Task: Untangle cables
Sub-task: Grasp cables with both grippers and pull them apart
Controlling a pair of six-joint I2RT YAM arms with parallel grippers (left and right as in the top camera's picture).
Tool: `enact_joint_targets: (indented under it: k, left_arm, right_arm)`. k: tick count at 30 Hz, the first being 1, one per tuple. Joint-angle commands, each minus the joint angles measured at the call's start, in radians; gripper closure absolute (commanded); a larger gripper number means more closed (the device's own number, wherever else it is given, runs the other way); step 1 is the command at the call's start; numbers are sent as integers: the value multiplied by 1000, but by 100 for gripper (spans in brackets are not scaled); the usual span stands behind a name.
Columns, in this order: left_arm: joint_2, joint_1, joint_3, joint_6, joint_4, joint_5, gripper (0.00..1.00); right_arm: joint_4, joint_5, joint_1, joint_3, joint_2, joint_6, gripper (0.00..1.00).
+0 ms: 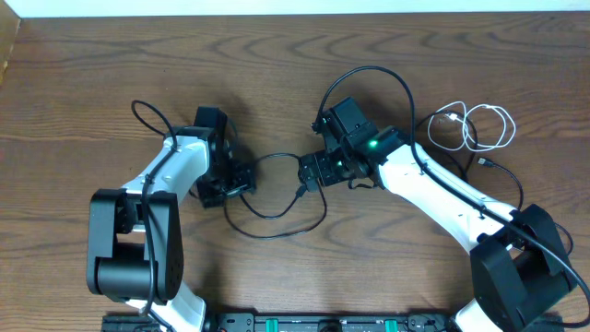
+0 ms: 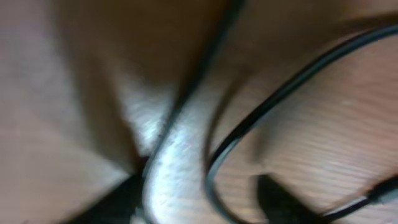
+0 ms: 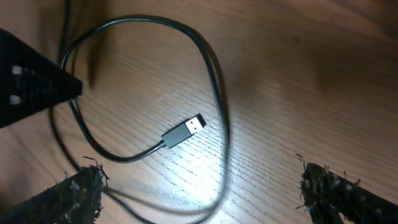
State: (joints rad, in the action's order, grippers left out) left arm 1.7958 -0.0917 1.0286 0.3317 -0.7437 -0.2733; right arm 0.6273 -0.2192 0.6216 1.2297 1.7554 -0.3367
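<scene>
Two grippers, three cables, one table (image 1: 92,55).

- Black cable (image 3: 216,74), one: lay in a loose, self-crossing loop on the wood between the grippers, with one USB plug (image 3: 186,129) free inside the loop.
- White cable (image 1: 468,129), one: lay coiled, well apart at the far right.
- Second black cable (image 1: 502,171), one: lay just beside the white coil.
- Left gripper (image 1: 238,181), one: sat at the loop's left edge. Its view was blurred, but its jaws stood open; I could not tell just how far, or whether they were moving.
- Right gripper (image 1: 312,173), one: stood spread wide over the loop, holding nothing.

Hazards: a pull from the left could cinch the crossing instead of opening it. The right fingers (image 3: 81,190) could pinch two strands at once. The plug could snag on a strand.
</scene>
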Motion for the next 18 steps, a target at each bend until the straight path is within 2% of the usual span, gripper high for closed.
enact_joint_targets:
  k: [1,3,5,8,12,15,18]
  left_arm:
    - [26,1,-8,-21,21,-116,69]
    - [26,1,-8,-25,46,-172,86]
    - [25,1,-7,-25,69,-205,92]
    - [23,3,3,-42,95,-296,92]
    - [22,4,13,-42,135,-495,92]
    - [22,3,13,-39,156,-622,92]
    - [21,9,15,-35,152,-637,92]
  right_arm:
    - [1,18,-5,13,3,-26,2]
    - [0,-14,-16,13,3,-26,4]
    - [0,-56,-28,13,3,-25,5]
    - [-4,-129,-45,13,3,4,4]
    - [2,-262,-53,12,3,145,1]
    - [16,-284,-47,12,3,182,1]
    - [11,-281,-34,11,12,180,1]
